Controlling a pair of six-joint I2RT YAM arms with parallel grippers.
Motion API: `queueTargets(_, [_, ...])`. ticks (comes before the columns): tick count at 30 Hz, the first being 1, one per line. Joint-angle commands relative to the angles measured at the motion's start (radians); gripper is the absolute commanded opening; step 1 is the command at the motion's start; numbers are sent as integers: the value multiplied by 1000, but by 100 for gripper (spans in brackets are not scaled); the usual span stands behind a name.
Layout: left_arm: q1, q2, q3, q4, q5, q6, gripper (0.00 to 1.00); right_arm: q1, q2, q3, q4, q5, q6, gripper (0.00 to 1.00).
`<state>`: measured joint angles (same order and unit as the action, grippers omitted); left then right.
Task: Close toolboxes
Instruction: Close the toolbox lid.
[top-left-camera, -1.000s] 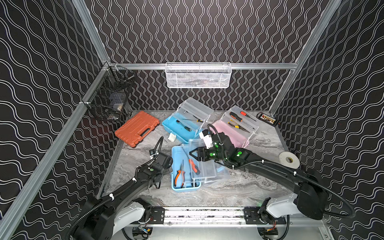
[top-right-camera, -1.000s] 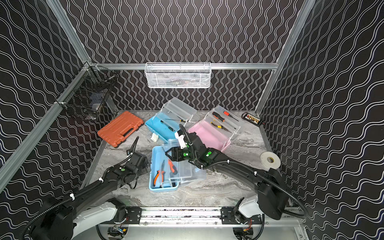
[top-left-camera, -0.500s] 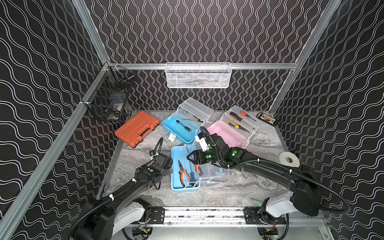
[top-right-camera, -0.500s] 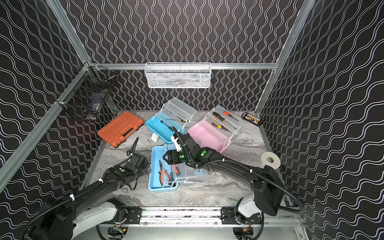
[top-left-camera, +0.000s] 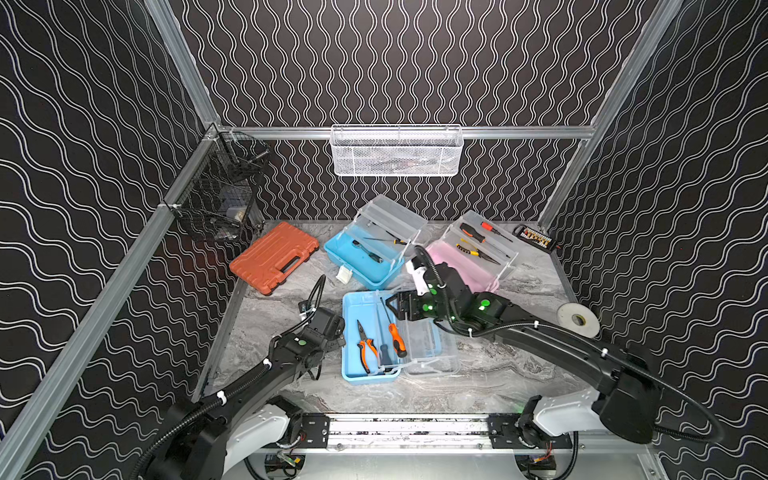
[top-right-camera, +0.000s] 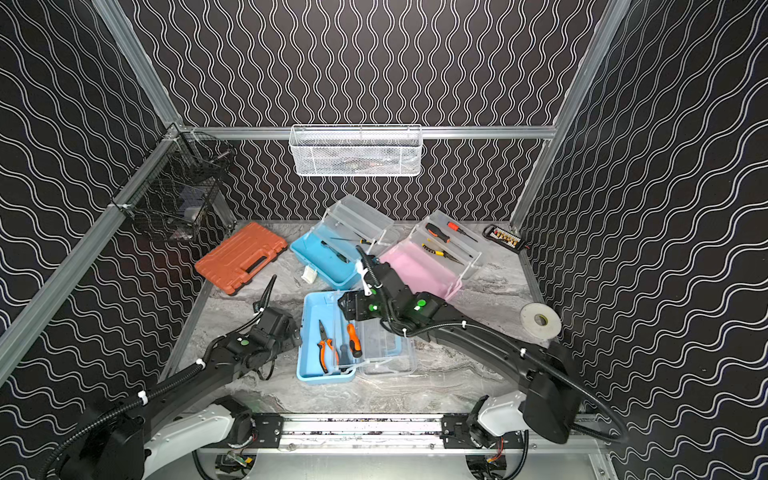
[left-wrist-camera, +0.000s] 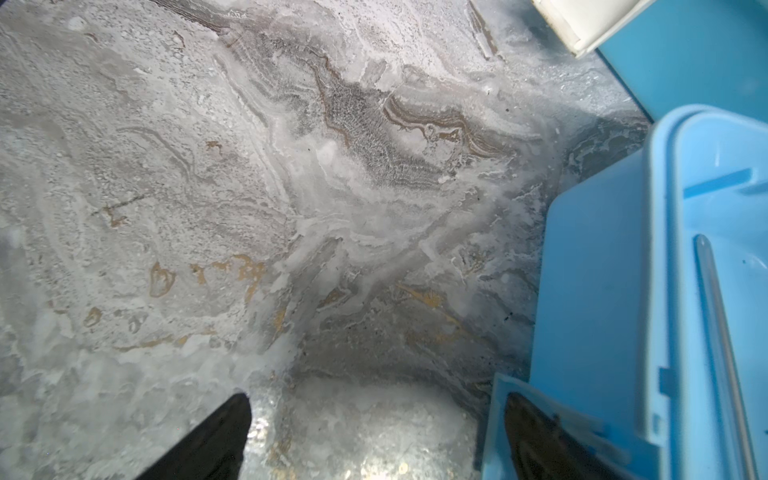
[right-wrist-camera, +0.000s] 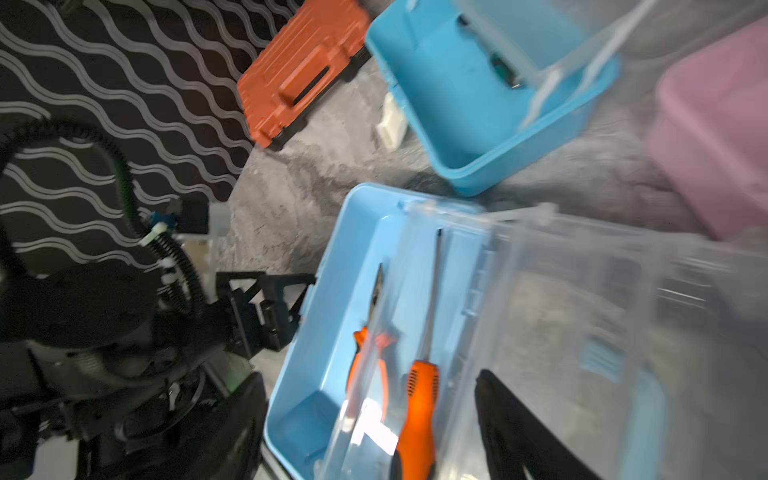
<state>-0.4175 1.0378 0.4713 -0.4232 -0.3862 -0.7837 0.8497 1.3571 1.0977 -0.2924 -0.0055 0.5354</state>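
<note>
- Three toolboxes are sitting open on the marble table. The near blue toolbox is lying in the middle close to the arms, the far blue toolbox is resting behind it, and the pink toolbox is sitting to the right of that one.
- Both top views are showing the near box's clear lid lying flat to its right. Orange-handled pliers and a screwdriver are resting in its base.
- Only the top views are taking in the tape roll at the right, the white mesh basket hanging on the far wall and the black wire basket in the far left corner.
- The right gripper is hovering over the far end of the near blue toolbox. The right wrist view is showing its fingers spread wide with nothing clamped between them.
- Both wrist views are revealing the left gripper. Its jaws are standing wide apart and empty, low over bare marble just left of the near box's wall.
- One of its fingertips is sitting right by the latch on the box's side, and I cannot tell whether it is touching.
- From above, the left gripper is hiding beneath its own wrist.
- The right wrist view is coming out blurred. It is cutting off the pink box at its edge, and the orange case is looking smeared there.
- Whatever is lying in the two baskets is too dim to make out.
</note>
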Motion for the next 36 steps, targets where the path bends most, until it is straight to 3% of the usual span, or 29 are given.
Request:
queueTargets(1, [2,-6,0,6,2,8,99,-104,-63,-61,-55,-20,31,86])
queueTargets(6, [3,-7,-2,11,9,10,99,-295,-170,-223,-52,-196,19,99])
queueTargets(11, [7,-1,-3,18,18,11,99,-418,-242,-382,59,-393,42,99])
queueTargets(20, [6,7,3,18,20,15,99,-423,-165,-437,171,-562,78,99])
queueTargets(26, [6,7,5,18,20,15,99,-399,-198,-387,108,-467,59,98])
queueTargets(32, [6,4,12,10,15,23,99,-235,-140,-230,-82,-226,1,95])
queueTargets(36, [6,4,11,12,17,24,99,-146,-70,-149,-131,-131,-17,95])
